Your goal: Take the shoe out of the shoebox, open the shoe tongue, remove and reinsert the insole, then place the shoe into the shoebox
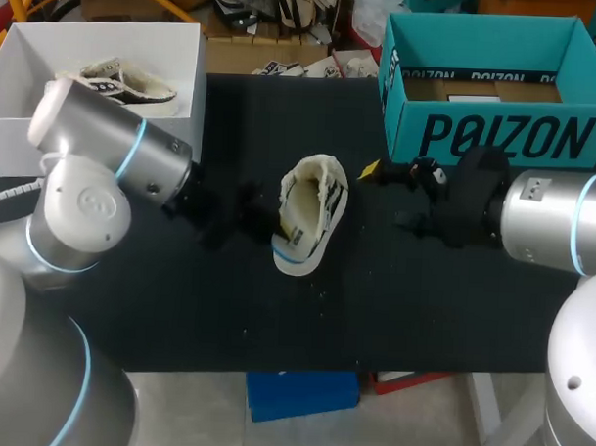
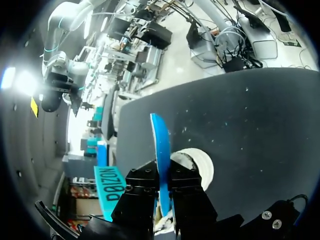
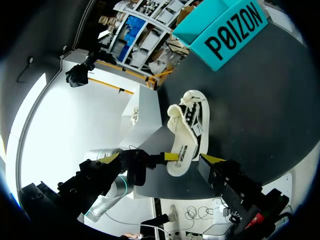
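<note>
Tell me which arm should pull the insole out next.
Left. The left pincer is clamped on the insole, so it can pull it out. The right pincer is open, empty and facing the shoe, so it has no hold on the insole.

the table was the one piece of furniture to tell of: a flat top covered in matte black, running from side to side across the head view. its front edge ran straight, and a pale leg showed under the right-hand end. small white specks lay scattered over the surface. the light lay evenly on it, with no hard shadows; in the left wrist view the top looked a softer grey, in the right wrist view nearly black
</note>
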